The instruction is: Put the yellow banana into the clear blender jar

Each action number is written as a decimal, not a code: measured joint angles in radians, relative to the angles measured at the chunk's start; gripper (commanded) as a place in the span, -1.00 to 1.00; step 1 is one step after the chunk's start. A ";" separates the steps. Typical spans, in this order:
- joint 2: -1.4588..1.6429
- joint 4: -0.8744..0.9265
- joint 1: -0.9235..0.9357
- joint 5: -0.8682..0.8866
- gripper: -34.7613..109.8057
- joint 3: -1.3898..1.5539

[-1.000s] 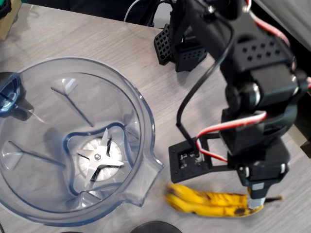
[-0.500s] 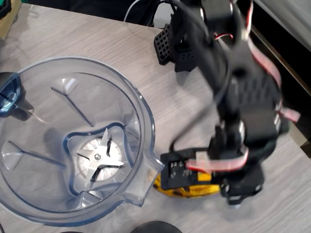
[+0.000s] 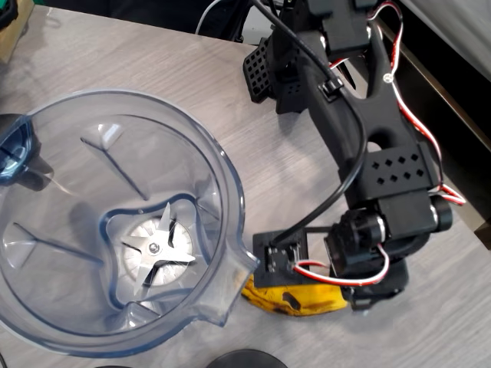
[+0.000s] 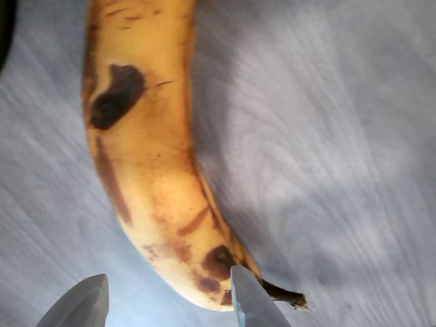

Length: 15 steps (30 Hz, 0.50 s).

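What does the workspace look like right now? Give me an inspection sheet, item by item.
Surface: grey wood-grain table, bare beside the banana.
Job's things: yellow banana lying on the table, spotted brown, next to the spout of the clear blender jar; jar holds only its silver blade.
Clutter: round black object at the bottom edge.
Hand: hand open, fingertips straddling the banana's stem end, not closed on it.
Cables: black cable and red-white wires along the arm.
Surroundings: blue object beside the jar at the left edge.
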 measured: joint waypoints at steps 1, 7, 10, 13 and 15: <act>0.000 0.008 0.000 0.000 -0.20 0.000; -0.086 0.002 0.003 -0.038 -0.13 -0.002; -0.118 -0.023 0.003 -0.054 -0.08 -0.002; -0.138 -0.044 0.005 -0.063 -0.08 -0.002; -0.146 -0.054 0.005 -0.066 -0.08 -0.002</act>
